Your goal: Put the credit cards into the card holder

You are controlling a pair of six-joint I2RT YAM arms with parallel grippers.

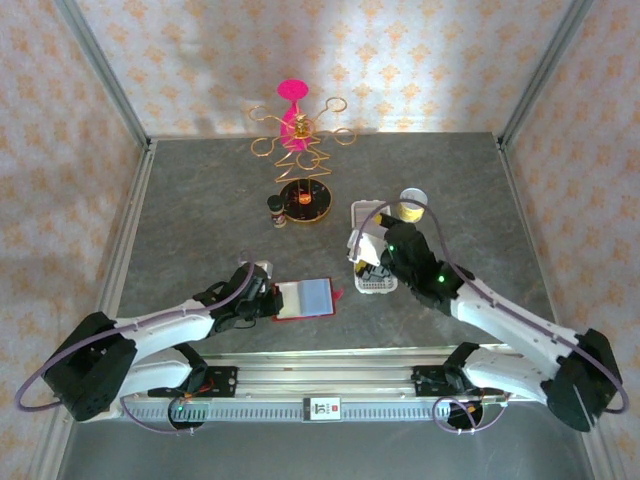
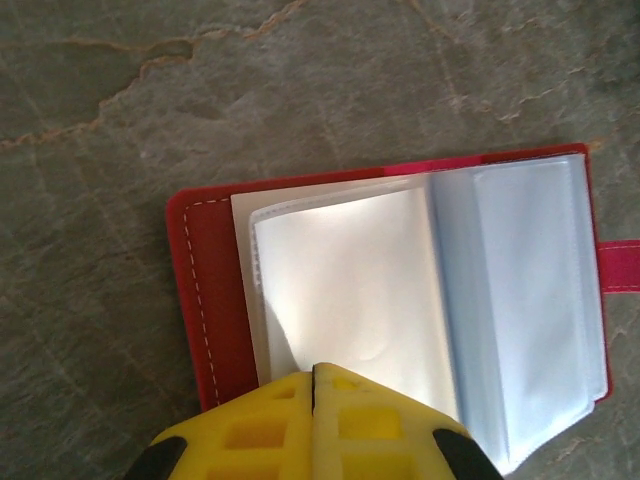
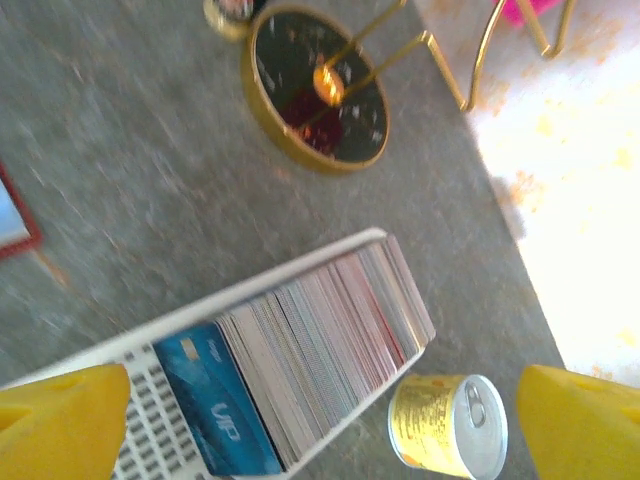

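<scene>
The card holder's (image 2: 215, 290) near edge lay hidden behind the left tool (image 2: 314, 372), whose yellow fingers (image 2: 260, 425) were cut off by the bottom edge. Whether they pinched a pocket leaf could not be told. The snap tab (image 2: 622, 266) ran off the right edge. The right wrist view was blurred. There the white tray (image 3: 290, 268) was cut off at the bottom, and the cards (image 3: 330, 320) behind the blue card (image 3: 215, 400) stood packed edge-on, faces hidden. From above, the right arm (image 1: 480, 300) covered much of the tray.
</scene>
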